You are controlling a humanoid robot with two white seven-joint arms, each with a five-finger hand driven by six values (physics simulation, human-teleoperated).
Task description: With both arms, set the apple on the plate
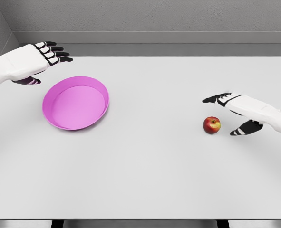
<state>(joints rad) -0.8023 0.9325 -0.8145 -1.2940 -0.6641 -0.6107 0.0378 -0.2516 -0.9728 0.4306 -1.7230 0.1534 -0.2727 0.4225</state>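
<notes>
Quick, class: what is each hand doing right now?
Left hand: open, holding nothing, beside the pink plate.
Right hand: open, holding nothing, beside the apple.

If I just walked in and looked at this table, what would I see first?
Probably the big pink plate, sitting empty on the left side of the white table. Next you'd spot the little red apple alone on the right, with the right hand open just beside it, not touching. The left hand hovers open up past the plate's far left edge.
</notes>
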